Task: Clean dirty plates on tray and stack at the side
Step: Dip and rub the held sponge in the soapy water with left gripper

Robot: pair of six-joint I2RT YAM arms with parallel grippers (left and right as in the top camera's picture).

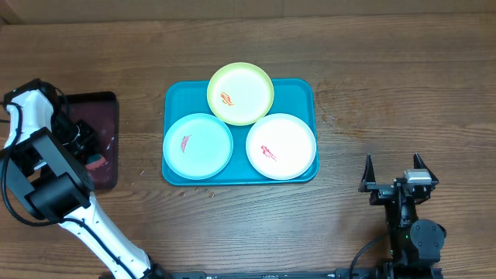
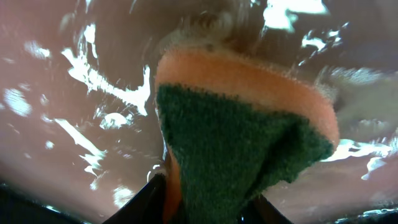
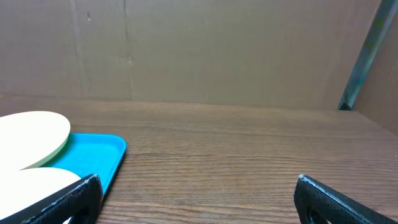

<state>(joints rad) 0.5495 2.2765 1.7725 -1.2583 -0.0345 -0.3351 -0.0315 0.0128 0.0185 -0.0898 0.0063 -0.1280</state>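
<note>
left fingers (image 2: 147, 200) are squeezed tight on a sponge (image 2: 236, 155) that is orange with a green scratchy side. the sponge is right down by the dark red tray (image 1: 101, 116), which looks wet and shiny. i cannot tell if it touches. that tray sits at 9 o'clock on the tabletop (image 1: 387, 77).

right fingers (image 3: 68, 202) are wide apart, with only wood showing between them. they are high over the tabletop at 4 o'clock, well apart from the plates.

the teal tray (image 1: 304, 91) lies flat in the middle of the tabletop, and three round plates lie on it. the blue plate (image 1: 198, 155) is at 8 o'clock on the tray. the white plate (image 1: 288, 132) is at 4 o'clock, just beside the blue one. the yellow-green plate (image 1: 241, 81) is the farthest, at 12 o'clock. its edge pokes out past the far rim of the tray, and it meets the edges of both other plates. each plate has a small red smear on it.
</note>
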